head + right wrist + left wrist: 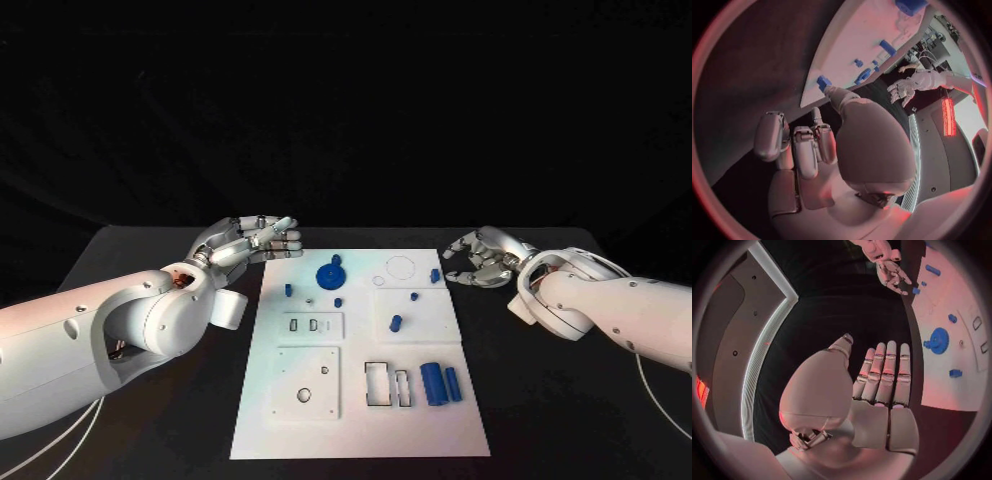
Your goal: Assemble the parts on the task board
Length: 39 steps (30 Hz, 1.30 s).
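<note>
Currently:
Left hand (257,240): fingers straight, holding nothing, nearest the blue gear (332,275).
Right hand (483,258): curled, empty, beside the task board (433,420).

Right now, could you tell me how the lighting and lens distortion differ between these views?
Head view: dark surroundings, the task board evenly lit with a pale tint. Both wrist views: fisheye circles bending the board's straight edges, with reddish light on the left hand and right hand.

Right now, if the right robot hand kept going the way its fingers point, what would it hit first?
Probably the board's right edge: the right robot hand points toward it, with a small blue part just inside. Height is unclear.
</note>
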Each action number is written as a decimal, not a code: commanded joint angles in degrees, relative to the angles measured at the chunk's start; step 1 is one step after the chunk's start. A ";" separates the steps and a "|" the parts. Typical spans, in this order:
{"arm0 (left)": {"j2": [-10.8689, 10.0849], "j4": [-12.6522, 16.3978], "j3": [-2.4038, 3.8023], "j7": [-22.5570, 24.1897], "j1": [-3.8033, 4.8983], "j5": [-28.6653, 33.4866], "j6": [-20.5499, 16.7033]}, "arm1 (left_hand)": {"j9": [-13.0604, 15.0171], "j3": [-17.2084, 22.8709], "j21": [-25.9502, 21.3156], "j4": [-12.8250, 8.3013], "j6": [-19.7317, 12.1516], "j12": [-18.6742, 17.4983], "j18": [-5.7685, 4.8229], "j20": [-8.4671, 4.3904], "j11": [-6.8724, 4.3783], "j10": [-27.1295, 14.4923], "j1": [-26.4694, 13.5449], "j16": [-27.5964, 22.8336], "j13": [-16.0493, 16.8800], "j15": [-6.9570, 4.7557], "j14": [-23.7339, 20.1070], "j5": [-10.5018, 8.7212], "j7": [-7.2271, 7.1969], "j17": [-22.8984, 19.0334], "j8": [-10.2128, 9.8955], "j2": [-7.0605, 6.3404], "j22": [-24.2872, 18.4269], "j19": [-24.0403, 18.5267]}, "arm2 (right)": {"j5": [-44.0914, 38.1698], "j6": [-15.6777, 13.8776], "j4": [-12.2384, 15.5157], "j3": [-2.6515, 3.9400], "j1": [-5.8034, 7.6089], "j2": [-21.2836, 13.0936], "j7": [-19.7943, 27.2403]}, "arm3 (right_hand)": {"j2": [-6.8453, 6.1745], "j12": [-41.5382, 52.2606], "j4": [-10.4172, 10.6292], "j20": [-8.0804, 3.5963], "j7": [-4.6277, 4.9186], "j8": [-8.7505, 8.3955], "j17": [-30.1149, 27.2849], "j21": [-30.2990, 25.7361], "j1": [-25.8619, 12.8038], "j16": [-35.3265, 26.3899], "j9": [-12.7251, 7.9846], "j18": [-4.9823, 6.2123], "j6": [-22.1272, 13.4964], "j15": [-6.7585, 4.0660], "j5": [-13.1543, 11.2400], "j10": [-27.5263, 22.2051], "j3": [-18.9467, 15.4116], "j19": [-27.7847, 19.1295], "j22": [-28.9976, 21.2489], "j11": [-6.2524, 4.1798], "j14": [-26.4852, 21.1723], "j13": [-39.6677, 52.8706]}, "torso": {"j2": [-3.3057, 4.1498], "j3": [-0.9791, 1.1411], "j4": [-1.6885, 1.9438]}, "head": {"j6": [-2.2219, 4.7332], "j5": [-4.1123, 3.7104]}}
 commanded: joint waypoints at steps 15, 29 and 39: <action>-0.27 0.17 0.04 0.75 0.05 0.03 1.27 | 0.11 -0.35 -0.21 -0.05 -0.48 -0.42 0.68 0.27 0.19 0.04 0.12 -0.21 0.10 0.01 -0.57 0.10 1.27 0.09 -0.33 0.67 -0.07 0.04 | -0.46 1.86 -1.12 -0.02 -1.68 2.03 1.05 | 0.66 0.03 -0.76 0.26 -0.01 0.15 15.08 -0.24 0.87 0.36 -0.10 0.00 0.03 0.47 0.24 0.02 0.41 -0.37 0.15 0.25 6.18 4.88 | -0.01 -0.07 -0.13 | -0.77 0.43; -0.34 0.19 0.04 0.45 0.05 -0.05 1.34 | 0.14 -0.44 -0.24 -0.05 -0.49 -0.48 0.69 0.28 0.19 0.07 0.19 -0.24 0.10 0.02 -0.58 0.09 1.27 0.12 -0.32 0.72 -0.11 0.04 | -0.39 0.42 -1.19 -0.01 -1.78 2.65 1.05 | 1.69 0.41 -1.00 0.15 -0.37 1.43 15.08 0.07 0.35 0.36 0.15 -0.05 2.30 0.25 0.69 0.48 1.66 -0.08 0.65 -0.05 6.18 5.38 | -0.03 -0.05 -0.02 | -0.99 0.54; -0.39 0.24 0.04 0.37 0.05 -0.07 1.39 | 0.14 -0.44 -0.24 -0.05 -0.49 -0.48 0.69 0.28 0.19 0.07 0.19 -0.24 0.10 0.02 -0.58 0.09 1.27 0.12 -0.32 0.72 -0.11 0.04 | -0.27 -0.67 -1.81 -0.01 -1.78 3.30 0.85 | 2.03 0.53 -0.92 0.08 -0.47 1.68 15.08 0.23 0.00 0.36 0.19 -0.10 2.75 0.17 0.65 0.65 2.07 0.06 0.87 -0.15 6.18 5.55 | -0.04 -0.04 -0.05 | -1.00 0.58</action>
